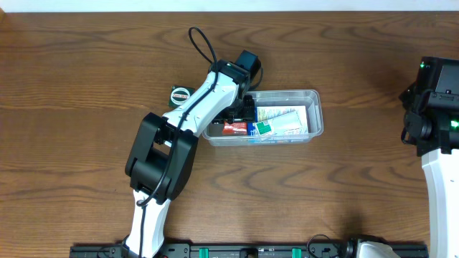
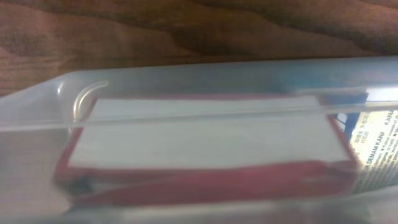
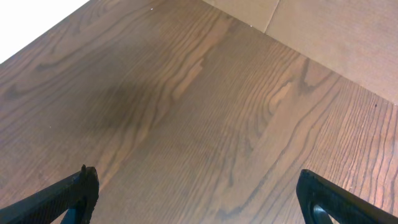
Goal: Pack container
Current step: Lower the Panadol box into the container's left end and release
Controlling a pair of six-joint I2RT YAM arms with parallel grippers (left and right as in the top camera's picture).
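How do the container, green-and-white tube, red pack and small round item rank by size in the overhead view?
1. the container
2. the green-and-white tube
3. the red pack and the small round item: they look about alike, too close to rank.

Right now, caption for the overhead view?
Left gripper at the clear container of small packages; right arm off to the side.

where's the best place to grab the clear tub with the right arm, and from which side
Probably the rim on the right short wall of the container, coming down from the right with the open right pincer. The lip there is bare and faces that arm, while the left pincer sits over the left end.
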